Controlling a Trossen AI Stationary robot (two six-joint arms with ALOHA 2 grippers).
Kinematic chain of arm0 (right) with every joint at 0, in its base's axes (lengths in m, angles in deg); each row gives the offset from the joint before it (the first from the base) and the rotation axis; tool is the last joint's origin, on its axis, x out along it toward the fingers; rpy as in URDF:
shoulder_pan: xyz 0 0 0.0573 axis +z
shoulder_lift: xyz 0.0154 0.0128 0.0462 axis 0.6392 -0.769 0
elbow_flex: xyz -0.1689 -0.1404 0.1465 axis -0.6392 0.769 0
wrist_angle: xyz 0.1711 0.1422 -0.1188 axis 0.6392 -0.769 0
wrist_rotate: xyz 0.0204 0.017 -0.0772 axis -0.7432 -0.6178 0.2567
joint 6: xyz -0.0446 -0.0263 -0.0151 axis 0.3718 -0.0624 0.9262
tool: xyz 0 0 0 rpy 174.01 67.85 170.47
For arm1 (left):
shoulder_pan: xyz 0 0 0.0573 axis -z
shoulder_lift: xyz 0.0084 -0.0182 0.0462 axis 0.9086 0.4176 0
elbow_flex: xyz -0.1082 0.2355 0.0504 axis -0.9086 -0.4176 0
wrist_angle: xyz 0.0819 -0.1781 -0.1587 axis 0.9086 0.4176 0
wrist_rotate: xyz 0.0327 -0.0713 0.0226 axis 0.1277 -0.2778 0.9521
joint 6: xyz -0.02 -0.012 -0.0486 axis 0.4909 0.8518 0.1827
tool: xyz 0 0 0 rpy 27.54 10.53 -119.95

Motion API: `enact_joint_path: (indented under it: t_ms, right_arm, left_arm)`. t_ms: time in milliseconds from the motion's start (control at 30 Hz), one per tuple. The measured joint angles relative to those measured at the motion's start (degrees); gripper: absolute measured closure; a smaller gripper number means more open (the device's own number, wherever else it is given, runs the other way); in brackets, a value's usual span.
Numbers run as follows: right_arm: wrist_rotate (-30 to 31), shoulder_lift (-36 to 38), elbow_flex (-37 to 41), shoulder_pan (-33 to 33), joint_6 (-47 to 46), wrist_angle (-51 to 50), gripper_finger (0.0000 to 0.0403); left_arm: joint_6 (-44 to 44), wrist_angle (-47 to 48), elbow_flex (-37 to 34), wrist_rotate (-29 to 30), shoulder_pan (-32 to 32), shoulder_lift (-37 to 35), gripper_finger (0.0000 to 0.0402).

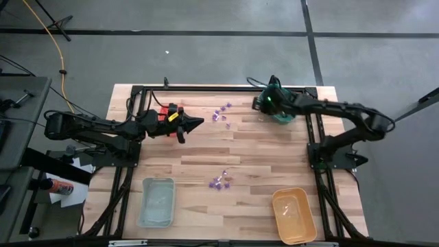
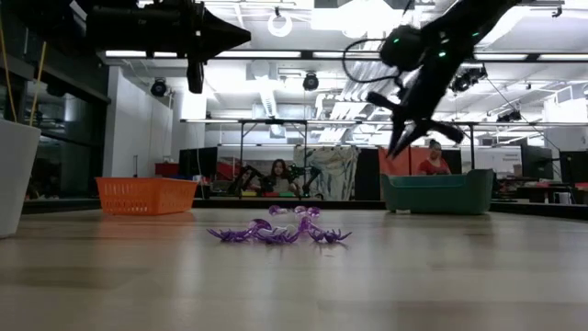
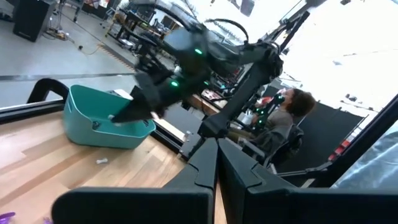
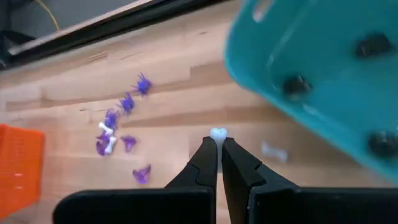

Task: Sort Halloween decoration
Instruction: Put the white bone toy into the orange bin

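Wooden tabletop: right claw (image 4: 219, 144) seemingly pinches whitish piece (image 4: 217, 133).

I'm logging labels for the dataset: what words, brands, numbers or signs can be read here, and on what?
None can be read.
Trays: the green tray, pale blue tray and orange tray show no print.
Can beside the table: markings too small to read.
Room behind: any signs too blurred.

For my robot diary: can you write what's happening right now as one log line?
right claw: shut on whitish piece, beside teal tray | left claw: shut, empty, raised | purple pieces: on table
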Motion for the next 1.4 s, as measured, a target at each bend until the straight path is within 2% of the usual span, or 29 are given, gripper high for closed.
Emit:
enact_joint_path:
  t_ms: [167, 333, 500, 800, 1100, 1400]
  right_arm:
    - [-3.62, -9.83, -8.77, -2.84, 7.77, -1.57, 0.0402]
    - [-3.99, -18.32, -17.14, -3.91, 12.35, -7.4, 0.0403]
    - [-3.22, -23.12, -22.33, -4.93, 16.52, -13.07, 0.0403]
    - [0.41, -24.08, -23.77, -7.55, 19.92, -17.06, 0.0403]
    - [5.44, -24.08, -23.74, -9.94, 19.73, -19.82, 0.0403]
    - [7.66, -24.08, -23.72, -13.86, 18.55, -21.26, 0.0403]
  left_arm:
    - [1.22, 0.02, 0.0, 0.0, 0.0, 0.0, 0.0401]
    - [2.34, 0.02, 0.0, -0.02, 0.0, 0.0, 0.0402]
    - [2.7, 0.04, 0.0, -0.02, 0.0, 0.0, 0.0402]
    - [3.63, 0.15, 0.0, -0.02, 0.0, 0.0, 0.0402]
    - [3.63, 0.39, 0.0, -0.02, 0.0, 0.0, 0.0402]
    - [3.61, 0.48, 0.0, -0.02, 0.0, 0.0, 0.0402]
